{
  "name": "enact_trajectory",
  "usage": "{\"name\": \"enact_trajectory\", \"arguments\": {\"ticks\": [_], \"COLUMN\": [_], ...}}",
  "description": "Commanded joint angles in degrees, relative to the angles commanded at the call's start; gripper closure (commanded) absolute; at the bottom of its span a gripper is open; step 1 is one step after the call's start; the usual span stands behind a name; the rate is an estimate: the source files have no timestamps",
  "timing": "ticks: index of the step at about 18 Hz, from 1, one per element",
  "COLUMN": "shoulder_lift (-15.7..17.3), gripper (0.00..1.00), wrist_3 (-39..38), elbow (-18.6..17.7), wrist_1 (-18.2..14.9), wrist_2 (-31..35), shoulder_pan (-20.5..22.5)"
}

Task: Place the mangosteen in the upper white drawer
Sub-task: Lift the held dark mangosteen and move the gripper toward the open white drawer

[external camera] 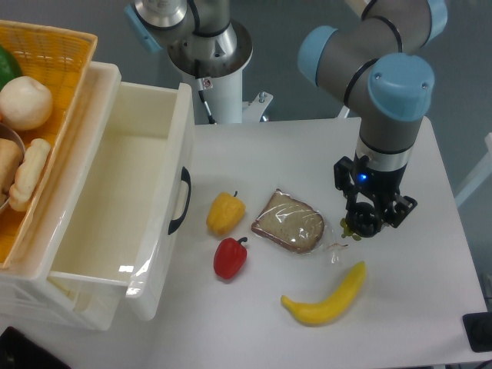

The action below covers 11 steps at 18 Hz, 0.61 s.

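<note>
Black 2-finger pincer (364,224) held up at the right of the white bench (430,307), clamped around the small dark round mangosteen (363,224) with its yellowish-green leafy cap peeking out at the left. Well apart on the left, pulled open: deep cream-white plastic upper drawer (115,207) with black curved handle. Between them: yellow pepper (224,212), red pepper (230,257), plastic-wrapped bread slice (290,222), yellow banana (327,297).

The gripper (364,223) is held above the table (430,307) at the right, its fingers closed around the mangosteen (350,227), of which only yellowish-green leaves are seen. Nearby are laid a wrapped bread slice (289,221), a banana (326,296), a red pepper (230,257) and a yellow pepper (225,213). The upper white drawer (115,192) is pulled open at the left.
</note>
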Motion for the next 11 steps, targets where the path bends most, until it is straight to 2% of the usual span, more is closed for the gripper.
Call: {"name": "enact_trajectory", "arguments": {"ticks": [7, 11], "shoulder_lift": [1.23, 4.39], "gripper": [0.89, 0.89], "wrist_3": [-1.84, -3.16], "elbow": [-1.49, -3.16], "wrist_1": [-0.17, -1.40], "wrist_2": [-0.35, -1.14], "shoulder_pan": [-0.61, -2.11]}}
